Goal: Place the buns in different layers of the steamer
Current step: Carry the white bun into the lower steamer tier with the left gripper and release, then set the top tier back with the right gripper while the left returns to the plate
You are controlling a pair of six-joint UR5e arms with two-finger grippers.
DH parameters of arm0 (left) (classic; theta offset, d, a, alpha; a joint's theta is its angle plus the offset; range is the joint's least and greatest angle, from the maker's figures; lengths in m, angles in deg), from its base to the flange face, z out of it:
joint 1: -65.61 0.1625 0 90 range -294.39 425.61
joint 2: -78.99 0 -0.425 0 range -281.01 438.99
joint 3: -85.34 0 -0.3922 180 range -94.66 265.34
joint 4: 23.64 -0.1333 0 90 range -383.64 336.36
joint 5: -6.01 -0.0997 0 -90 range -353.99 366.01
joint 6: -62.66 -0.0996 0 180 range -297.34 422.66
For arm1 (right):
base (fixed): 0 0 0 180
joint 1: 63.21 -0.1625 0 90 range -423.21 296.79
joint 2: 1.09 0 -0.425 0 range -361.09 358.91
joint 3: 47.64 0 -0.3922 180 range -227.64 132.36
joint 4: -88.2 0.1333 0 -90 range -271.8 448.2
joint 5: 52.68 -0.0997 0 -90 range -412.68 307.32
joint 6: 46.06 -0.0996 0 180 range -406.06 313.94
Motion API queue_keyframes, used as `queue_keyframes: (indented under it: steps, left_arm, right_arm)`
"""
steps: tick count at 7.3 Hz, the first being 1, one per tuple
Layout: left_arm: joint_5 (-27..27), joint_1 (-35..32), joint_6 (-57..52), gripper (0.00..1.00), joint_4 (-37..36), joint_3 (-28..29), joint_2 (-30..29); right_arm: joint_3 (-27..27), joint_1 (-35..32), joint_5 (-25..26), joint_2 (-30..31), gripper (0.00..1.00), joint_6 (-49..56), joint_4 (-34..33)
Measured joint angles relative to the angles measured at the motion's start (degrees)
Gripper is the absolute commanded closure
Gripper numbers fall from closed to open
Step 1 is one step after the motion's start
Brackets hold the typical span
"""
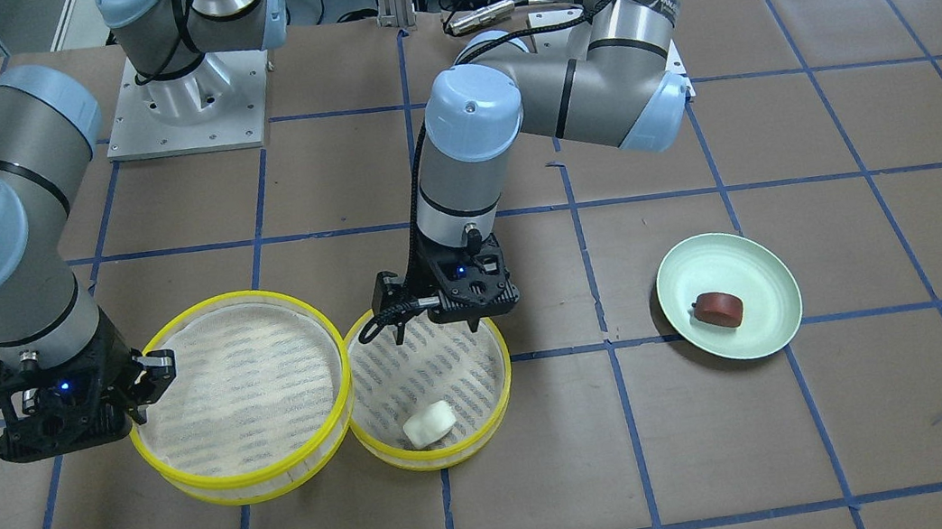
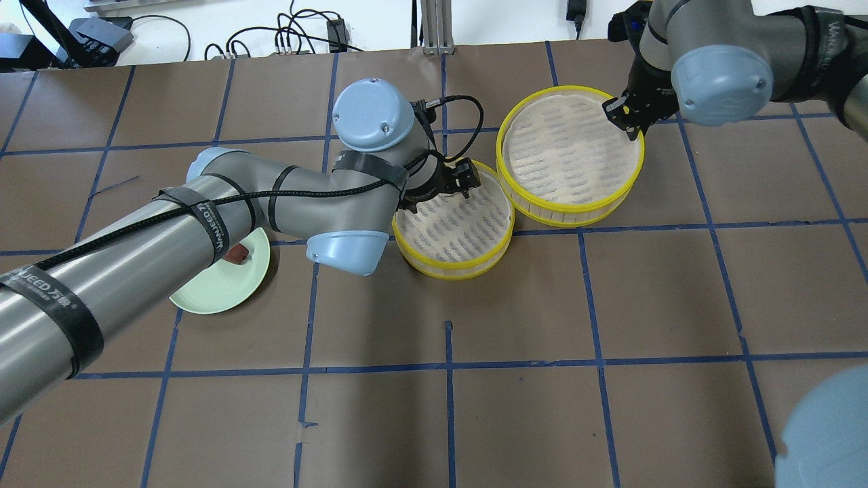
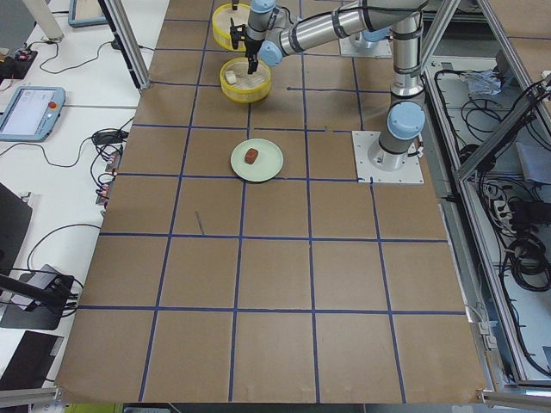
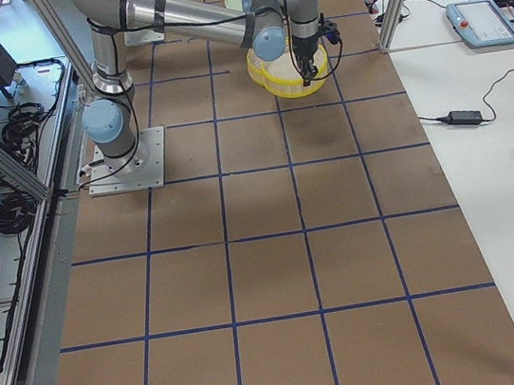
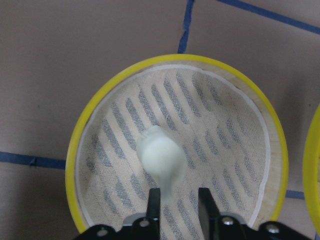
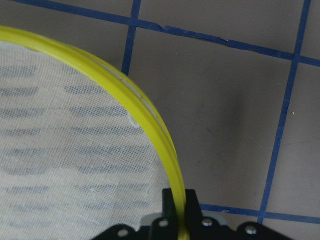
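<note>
The white bun (image 1: 428, 424) lies on the mesh floor of one yellow-rimmed steamer layer (image 1: 501, 388). My left gripper (image 1: 434, 331) hovers over this layer's far side, open and empty. In the left wrist view the bun (image 5: 160, 159) sits just past the fingertips (image 5: 152, 200). My right gripper (image 1: 151, 379) is shut on the rim of the second, empty steamer layer (image 1: 190, 483). The right wrist view shows that rim (image 6: 150, 117) pinched between the fingers. The second layer is held up in the air, beside and higher than the first. The reddish-brown bun (image 1: 719, 308) lies on the pale green plate (image 1: 762, 262).
The plate stands apart from the layers, on my left side of the table. My left forearm hides part of it in the overhead view (image 2: 217, 291). The brown table top (image 1: 732, 449) is marked with blue tape lines.
</note>
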State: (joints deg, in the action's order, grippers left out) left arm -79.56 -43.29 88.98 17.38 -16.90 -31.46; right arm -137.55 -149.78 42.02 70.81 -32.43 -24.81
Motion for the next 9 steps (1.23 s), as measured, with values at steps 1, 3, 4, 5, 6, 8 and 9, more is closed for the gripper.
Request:
queue_keyframes:
  steps: [1, 3, 4, 5, 6, 8, 9]
  left_arm:
    - [-2.8, 2.8, -9.0, 0.00, 1.1, -0.5, 1.6]
    - [-5.4, 13.2, -29.2, 0.00, 9.6, -1.8, 7.8]
    - [-5.6, 20.0, -39.6, 0.00, 14.5, -2.1, 10.4]
    - [-5.5, 26.9, -48.4, 0.00, 17.7, -2.3, 11.7]
    - [-5.5, 32.6, -55.0, 0.00, 19.5, -2.9, 11.8]
    - [-5.3, 37.3, -60.9, 0.00, 19.7, -6.0, 9.1]
    - [-5.0, 37.9, -61.0, 0.00, 18.9, -7.2, 7.1]
  right_arm:
    - [0.6, -0.5, -1.2, 0.2, 0.95, -2.6, 0.8]
    - [2.6, -3.3, -3.2, -0.1, 0.95, -10.1, 2.6]
    - [3.1, -5.9, -4.1, -0.5, 0.95, -15.5, 2.7]
    - [3.4, -9.2, -4.7, -2.0, 0.94, -21.5, 2.4]
    - [3.5, -12.7, -4.9, -4.2, 0.94, -26.8, 2.2]
    - [2.9, -15.4, -4.5, -6.3, 0.94, -30.2, 2.5]
    - [2.5, -15.7, -4.0, -6.4, 0.94, -30.2, 2.6]
